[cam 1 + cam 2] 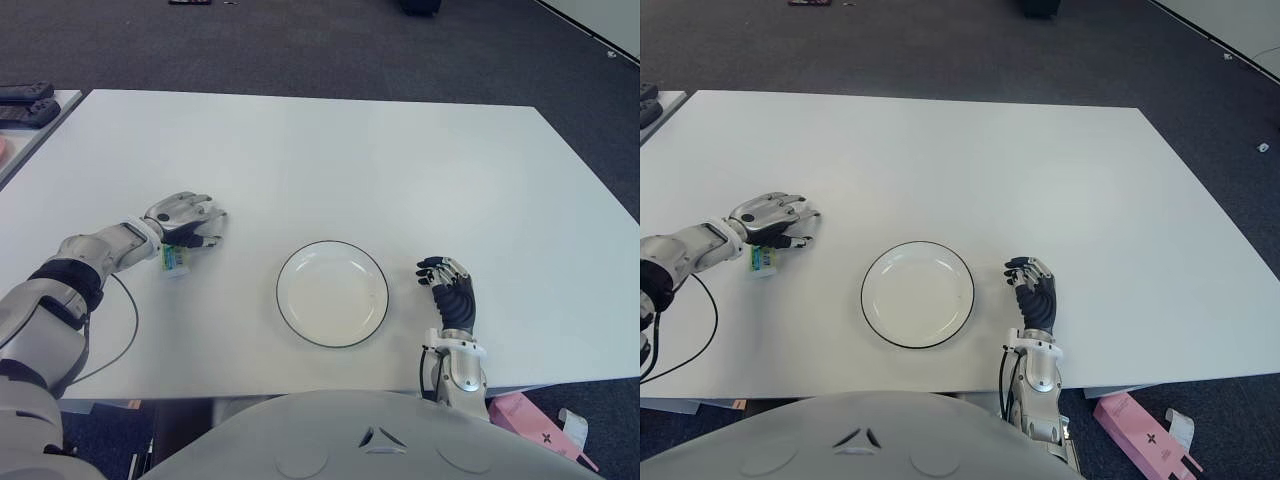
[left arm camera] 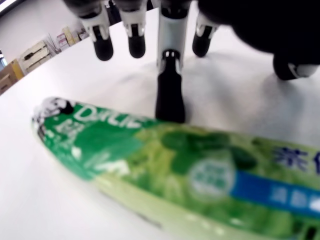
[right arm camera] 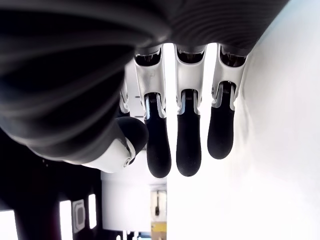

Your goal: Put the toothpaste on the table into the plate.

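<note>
A green toothpaste tube [image 1: 175, 260] lies flat on the white table [image 1: 350, 160], left of the empty white plate [image 1: 332, 294] with a dark rim. My left hand [image 1: 188, 222] hovers over the tube's far end, palm down. In the left wrist view the tube [image 2: 175, 175] stretches under the palm while the fingers [image 2: 169, 95] reach out beyond it, spread and not closed around it. One fingertip touches the table. My right hand [image 1: 452, 290] shows just right of the plate near the front edge, its fingers [image 3: 189, 145] relaxed and holding nothing.
A second table at the far left carries dark objects [image 1: 25, 100]. A thin black cable [image 1: 125, 320] loops on the table beside my left forearm. A pink box [image 1: 540, 425] lies on the floor at the lower right.
</note>
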Robot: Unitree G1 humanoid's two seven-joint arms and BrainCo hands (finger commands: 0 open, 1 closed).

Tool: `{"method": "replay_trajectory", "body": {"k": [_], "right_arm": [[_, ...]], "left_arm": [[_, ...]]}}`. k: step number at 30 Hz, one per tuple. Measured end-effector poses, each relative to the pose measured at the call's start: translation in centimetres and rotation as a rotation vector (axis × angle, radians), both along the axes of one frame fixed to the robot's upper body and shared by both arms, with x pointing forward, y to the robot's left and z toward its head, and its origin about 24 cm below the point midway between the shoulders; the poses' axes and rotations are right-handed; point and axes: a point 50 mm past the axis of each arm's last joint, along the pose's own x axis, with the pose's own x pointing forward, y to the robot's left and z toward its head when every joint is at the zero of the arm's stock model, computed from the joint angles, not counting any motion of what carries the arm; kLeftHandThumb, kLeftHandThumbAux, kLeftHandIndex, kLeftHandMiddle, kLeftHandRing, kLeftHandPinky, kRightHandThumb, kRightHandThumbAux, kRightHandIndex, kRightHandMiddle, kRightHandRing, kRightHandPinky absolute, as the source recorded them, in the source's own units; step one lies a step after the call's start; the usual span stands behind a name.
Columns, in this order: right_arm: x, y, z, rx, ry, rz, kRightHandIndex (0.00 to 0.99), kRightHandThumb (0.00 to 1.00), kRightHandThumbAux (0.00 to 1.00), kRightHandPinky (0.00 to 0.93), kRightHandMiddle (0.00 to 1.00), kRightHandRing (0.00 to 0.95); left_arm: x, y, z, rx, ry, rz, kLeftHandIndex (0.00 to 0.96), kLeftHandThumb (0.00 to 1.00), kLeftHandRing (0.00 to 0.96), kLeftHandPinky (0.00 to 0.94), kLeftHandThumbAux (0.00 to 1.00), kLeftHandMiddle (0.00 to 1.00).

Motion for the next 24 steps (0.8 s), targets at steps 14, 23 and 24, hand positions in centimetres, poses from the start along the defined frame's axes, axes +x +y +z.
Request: {"method": "replay_trajectory", "body": {"k": [14, 23, 24], "right_arm": [[0.1, 0.0, 0.2, -0.007, -0.008, 0.006, 0.428, 0.709, 0.728, 0.465, 0.488, 0.478], [0.4, 0.0, 0.1, -0.010, -0.010, 0.018, 0.428, 0.710, 0.729, 0.482, 0.489, 0.487], [0.4, 0.0, 0.1, -0.010, -0.010, 0.019, 0.428, 0.710, 0.729, 0.483, 0.489, 0.488]], "left_arm": [[-0.1, 0.8, 1.3, -0.208, 0.001, 0.206, 0.001, 0.369, 0.126, 0.303, 0.357, 0.059], [-0.3, 1.7, 4.3, -0.464, -0.109, 0.496, 0.070, 0.207, 0.227, 0.330, 0.429, 0.146], [-0.3, 1.8, 4.8, -0.480, -0.131, 0.524, 0.076, 0.185, 0.228, 0.321, 0.422, 0.149]]}}
